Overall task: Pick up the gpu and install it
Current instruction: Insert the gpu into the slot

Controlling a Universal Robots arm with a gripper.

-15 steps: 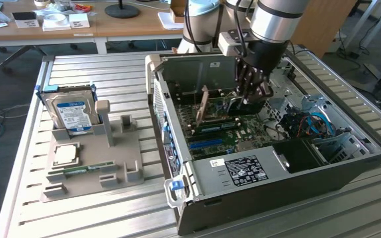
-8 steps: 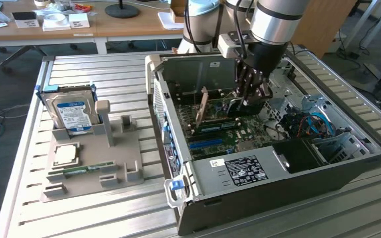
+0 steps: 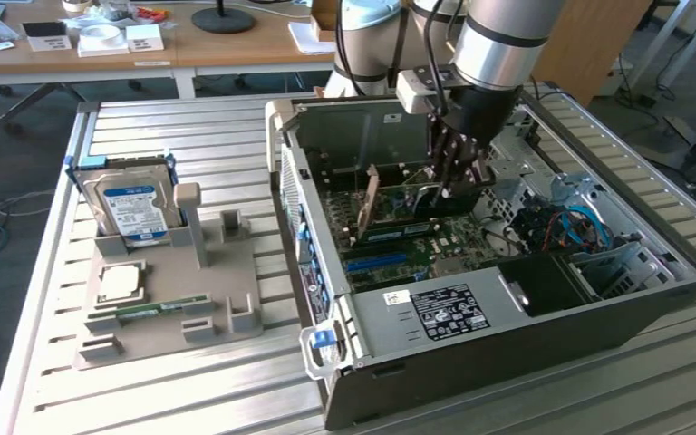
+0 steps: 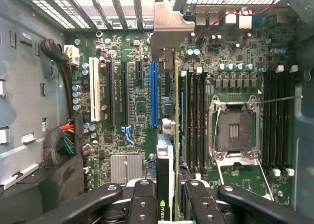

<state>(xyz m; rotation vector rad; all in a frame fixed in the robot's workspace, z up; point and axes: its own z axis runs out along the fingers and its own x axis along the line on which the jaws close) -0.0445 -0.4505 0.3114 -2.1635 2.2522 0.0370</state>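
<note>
My gripper (image 3: 451,186) reaches down into the open computer case (image 3: 445,313). The gpu (image 3: 399,201), a black card, stands on edge over the motherboard with the gripper shut on its upper edge. In the wrist view the gpu (image 4: 168,150) appears edge-on between the black fingers (image 4: 142,204), and my gripper (image 4: 169,197) closes on either side of it. Its grey metal bracket (image 4: 169,28) is still clear of the rear slot openings of the case. The card runs right beside the long blue slot (image 4: 154,94); whether it is seated in a slot cannot be told.
On the motherboard lie the open processor socket (image 4: 235,131), memory slots (image 4: 194,121) and a cable bundle (image 4: 64,138). To the exterior view's left of the case, a grey holder (image 3: 233,313) carries the blue-labelled hard drive (image 3: 130,204), a processor (image 3: 120,283) and a memory stick (image 3: 152,309).
</note>
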